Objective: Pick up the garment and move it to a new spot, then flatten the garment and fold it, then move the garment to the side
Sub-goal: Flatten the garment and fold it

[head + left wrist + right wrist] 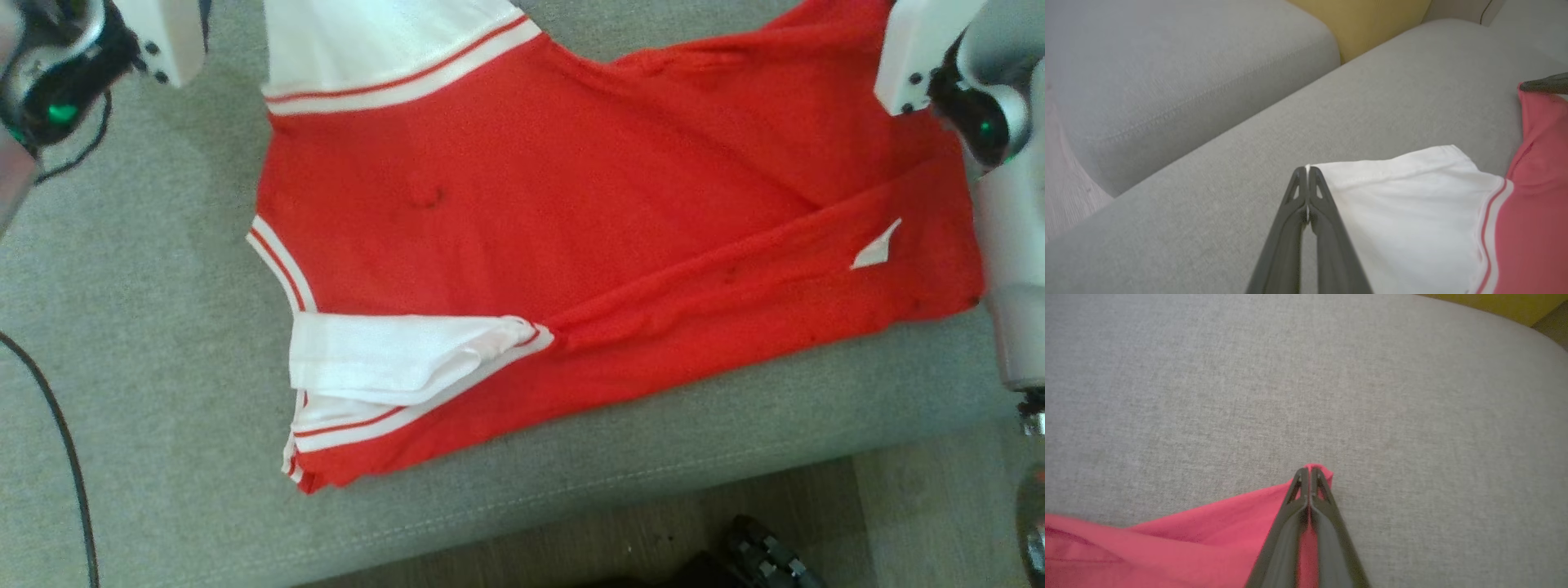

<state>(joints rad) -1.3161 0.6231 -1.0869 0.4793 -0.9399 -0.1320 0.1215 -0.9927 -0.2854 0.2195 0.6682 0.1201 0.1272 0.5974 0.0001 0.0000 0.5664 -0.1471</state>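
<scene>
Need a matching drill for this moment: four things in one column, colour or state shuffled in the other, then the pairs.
Column A
1. left end effector
2. right end effector
3. sleeve nearest the robot
4. cushion

Column B
a. yellow, beyond the grey sofa seat
b. shut on a red corner of the garment
c. white, folded over on itself
d. shut on a white corner of the garment

Pairs: 1-d; 2-b; 3-c; 4-a

grey sofa [147, 327] on wooden floor [637, 523]
</scene>
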